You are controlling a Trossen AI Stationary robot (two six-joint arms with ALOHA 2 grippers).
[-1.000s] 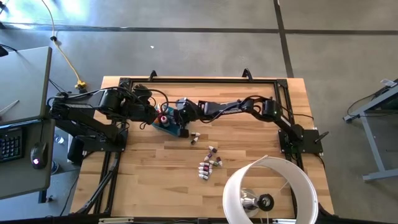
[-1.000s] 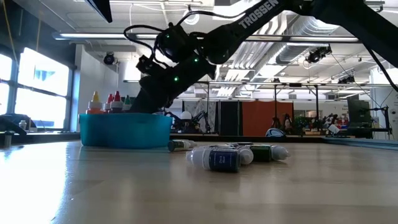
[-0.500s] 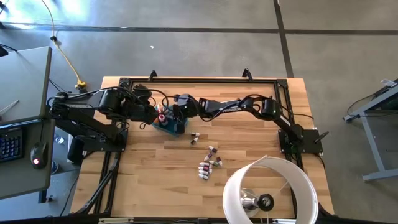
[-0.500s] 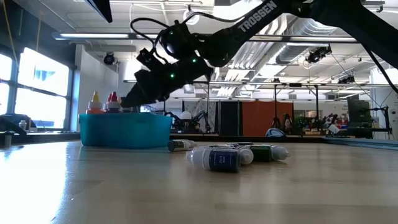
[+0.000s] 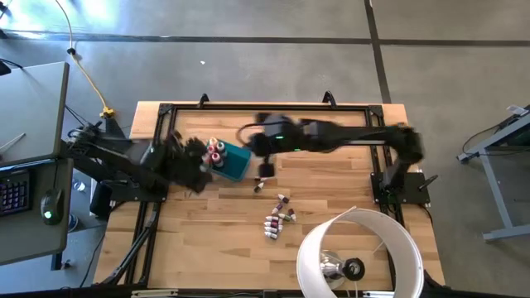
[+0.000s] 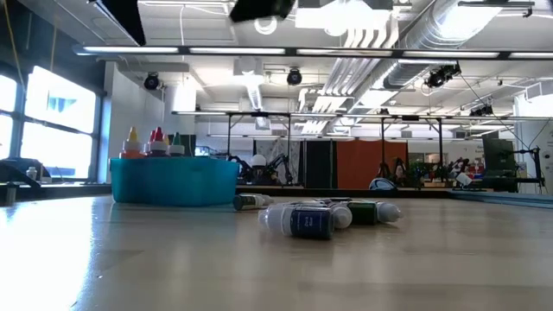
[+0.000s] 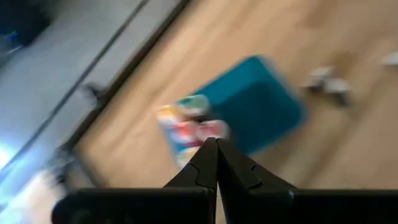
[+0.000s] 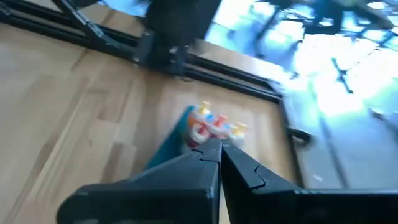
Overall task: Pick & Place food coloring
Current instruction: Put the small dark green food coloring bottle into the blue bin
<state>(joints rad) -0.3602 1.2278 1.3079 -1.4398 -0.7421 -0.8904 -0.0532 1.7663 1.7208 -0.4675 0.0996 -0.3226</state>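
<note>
The teal bin (image 5: 234, 161) sits left of the table's middle, and several food coloring bottles (image 5: 216, 151) stand upright in its left end. Their caps rise above the bin's rim (image 6: 173, 164) in the low view. More food coloring bottles (image 5: 279, 217) lie on their sides on the wood, to the right of the bin and nearer. My left gripper (image 5: 201, 168) hovers shut at the bin's near left corner, and its wrist view shows the shut tips (image 7: 216, 142) before the bin (image 7: 261, 102). My right gripper (image 5: 267, 170), blurred, is raised to the right of the bin and is shut (image 8: 216, 144).
A white round lamp shade (image 5: 360, 252) stands at the near right corner. A black frame (image 5: 265, 106) borders the table's far and side edges. Two loose bottles lie close off the bin's near right corner. Bare wood spreads across the near left part of the table.
My right gripper has pulled out of the bin, risen out of the low view and swung toward the table's right. My left gripper has drawn back a little toward the near edge. The bin stays in place with the bottles standing in it.
</note>
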